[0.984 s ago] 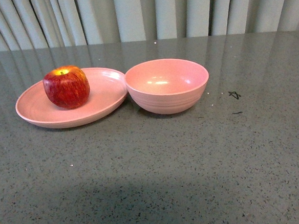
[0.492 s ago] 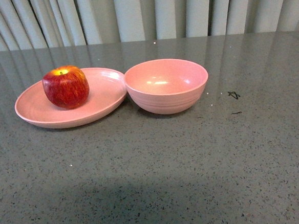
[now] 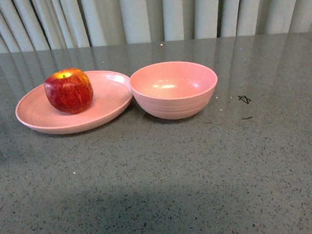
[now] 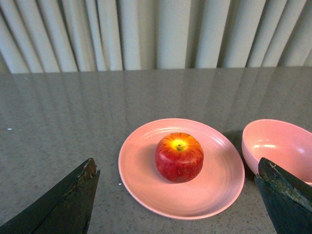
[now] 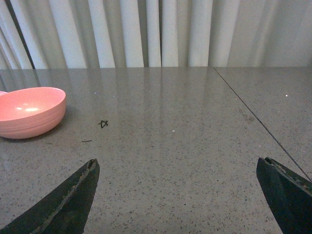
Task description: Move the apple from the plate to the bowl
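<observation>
A red apple (image 3: pixel 69 90) with a yellow stem dip sits on the shallow pale pink plate (image 3: pixel 109 101) at the left of the table. Touching the plate's right rim stands the deep pink bowl (image 3: pixel 174 89), with nothing in it. Neither arm shows in the front view. In the left wrist view the apple (image 4: pixel 179 157) rests on the plate (image 4: pixel 141 180), with the bowl (image 4: pixel 278 146) beside it; my left gripper (image 4: pixel 178 168) is open wide and short of the apple. My right gripper (image 5: pixel 178 168) is open over bare table, with the bowl (image 5: pixel 30 111) far off to one side.
The grey speckled table (image 3: pixel 160 175) runs back to a pale curtain (image 3: pixel 149 13). A small black mark (image 3: pixel 244 98) lies on the table right of the bowl. A seam (image 5: pixel 258 122) crosses the tabletop in the right wrist view.
</observation>
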